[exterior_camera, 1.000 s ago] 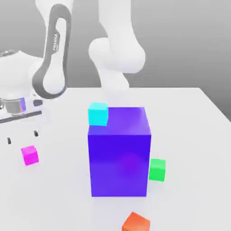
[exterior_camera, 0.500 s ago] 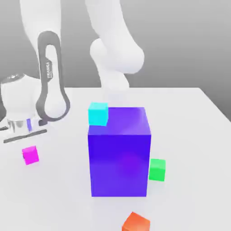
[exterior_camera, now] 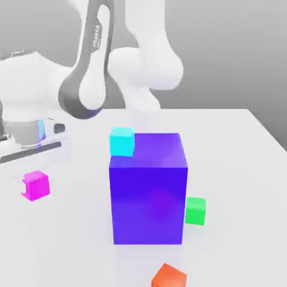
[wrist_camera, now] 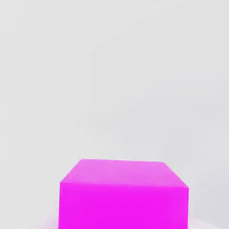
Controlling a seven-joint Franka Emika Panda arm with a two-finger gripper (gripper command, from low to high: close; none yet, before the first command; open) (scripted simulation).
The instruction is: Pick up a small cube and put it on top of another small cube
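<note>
The small magenta cube (exterior_camera: 36, 185) is at the exterior view's left, directly under my hand. My gripper (exterior_camera: 32, 169) has come down over it and is shut on it. The hand view has the same magenta cube (wrist_camera: 123, 194) very close, with pale table behind it. The small green cube (exterior_camera: 195, 211) rests on the table at the exterior view's right, against the lower right side of the big blue-violet block (exterior_camera: 148, 190), well away from the gripper.
A cyan cube (exterior_camera: 122, 140) stands on the big block's top, at its left edge. An orange-red cube (exterior_camera: 168, 276) lies near the front edge. The white table (exterior_camera: 235, 162) extends to the exterior view's right. The arm's white links rise behind the block.
The fingers have gone from open to shut around the magenta cube. The cube now sits slightly higher in the picture than before. The arm's links have swung over to the right.
</note>
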